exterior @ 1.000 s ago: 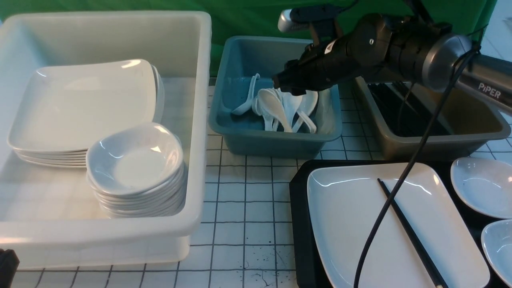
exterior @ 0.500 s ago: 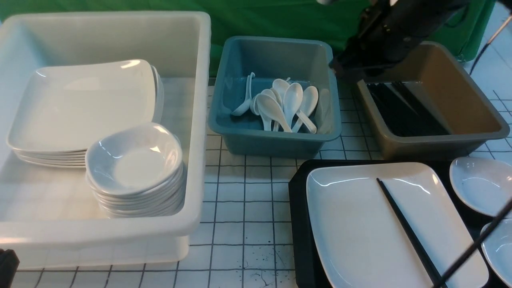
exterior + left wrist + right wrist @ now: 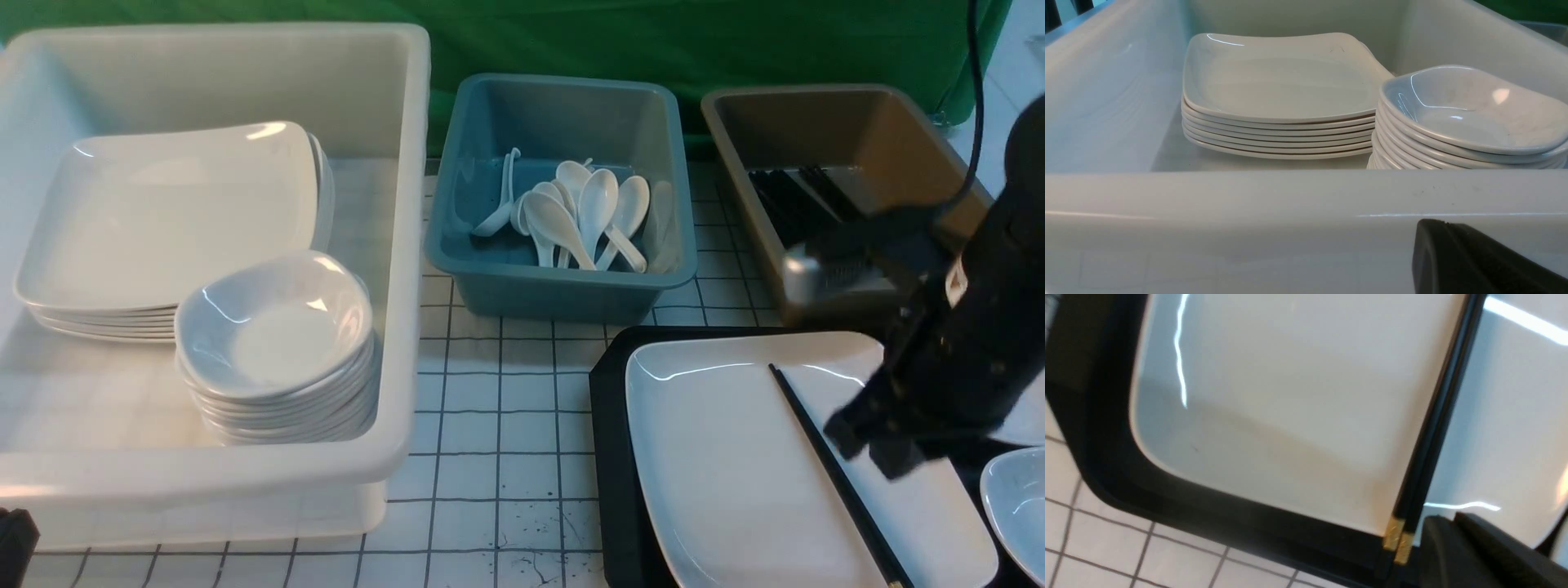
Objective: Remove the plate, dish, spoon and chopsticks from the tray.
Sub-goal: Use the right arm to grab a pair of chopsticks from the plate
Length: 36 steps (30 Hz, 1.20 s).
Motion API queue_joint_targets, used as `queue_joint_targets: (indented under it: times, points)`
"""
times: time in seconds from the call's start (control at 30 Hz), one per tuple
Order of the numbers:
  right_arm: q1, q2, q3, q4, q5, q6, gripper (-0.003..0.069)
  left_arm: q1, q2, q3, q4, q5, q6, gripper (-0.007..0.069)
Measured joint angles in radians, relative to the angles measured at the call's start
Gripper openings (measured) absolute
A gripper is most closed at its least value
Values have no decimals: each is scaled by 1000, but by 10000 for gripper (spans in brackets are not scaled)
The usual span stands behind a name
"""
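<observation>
The black tray [image 3: 612, 457] sits at the front right and holds the large white plate [image 3: 718, 457]. The black chopsticks [image 3: 824, 465] lie together diagonally across the plate. A small white dish [image 3: 1016, 498] sits on the tray's right side. No spoon shows on the tray. My right gripper [image 3: 878, 449] hangs low over the plate's right part, just right of the chopsticks, shut and empty. In the right wrist view the gripper [image 3: 1453, 517] is beside the chopsticks' gold-tipped ends [image 3: 1396, 539]. My left gripper [image 3: 1443, 222] is shut and empty, outside the white tub's near wall.
A large white tub [image 3: 408, 245] on the left holds a stack of square plates [image 3: 163, 220] and a stack of small dishes [image 3: 277, 343]. A blue tub [image 3: 563, 294] holds several white spoons [image 3: 571, 212]. A brown tub [image 3: 816, 106] holds black chopsticks [image 3: 784, 204].
My right arm has swung from above the blue tub, past the brown tub, and come over the tray's right side. The left arm has not moved.
</observation>
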Motion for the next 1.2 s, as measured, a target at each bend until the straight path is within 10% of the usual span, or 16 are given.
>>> queue_joint_targets:
  times: [0.57, 0.9, 1.2]
  points:
    - [0, 110, 161, -92, -246, 142, 388, 0, 0, 0, 0, 0, -6, 22]
    - [0, 192, 158, -117, -257, 149, 389, 0, 0, 0, 0, 0, -6, 22]
    - [0, 200, 152, -113, -217, 141, 124, 0, 0, 0, 0, 0, -6, 22]
